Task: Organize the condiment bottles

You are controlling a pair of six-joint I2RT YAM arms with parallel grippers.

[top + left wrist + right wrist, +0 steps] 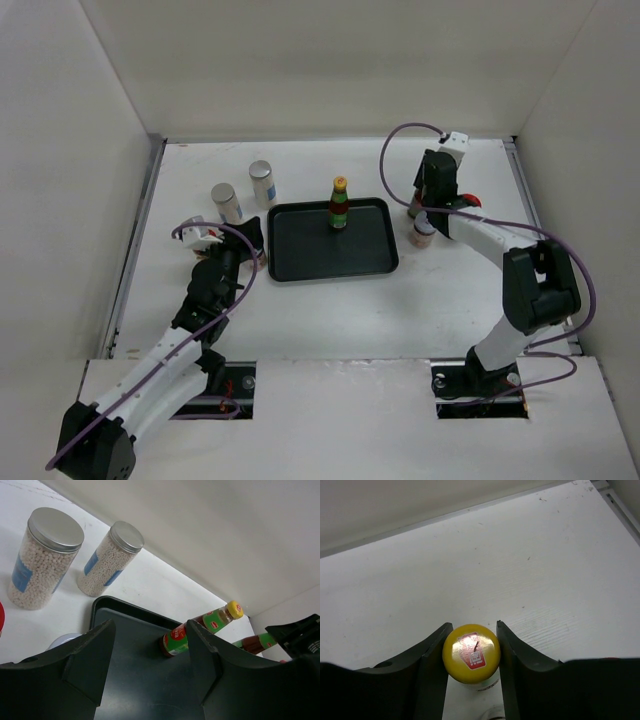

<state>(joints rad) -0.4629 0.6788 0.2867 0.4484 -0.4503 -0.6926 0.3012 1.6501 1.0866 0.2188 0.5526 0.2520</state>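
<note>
Top external view shows a black rectangular tray (300, 262) in the middle of the white table (330, 310). A slim dark sauce bottle with green label and yellow cap (339, 205) stands upright inside the tray, near its far rim. On the table, left of the tray and apart from it, stand a white shaker with silver lid (227, 202) and a second white shaker (263, 184), near each other. The left gripper (250, 238) is at the left edge of the tray; in the left wrist view its fingers (90, 655) are apart and nothing is between them. The right gripper (428, 196) is just beside the right side of the tray. In the right wrist view its two black fingers (432, 655) press on both sides of the round yellow cap of a second sauce bottle (471, 653), which stands on the table outside the tray. A short pale-lidded jar (421, 234) stands just near this gripper.
</note>
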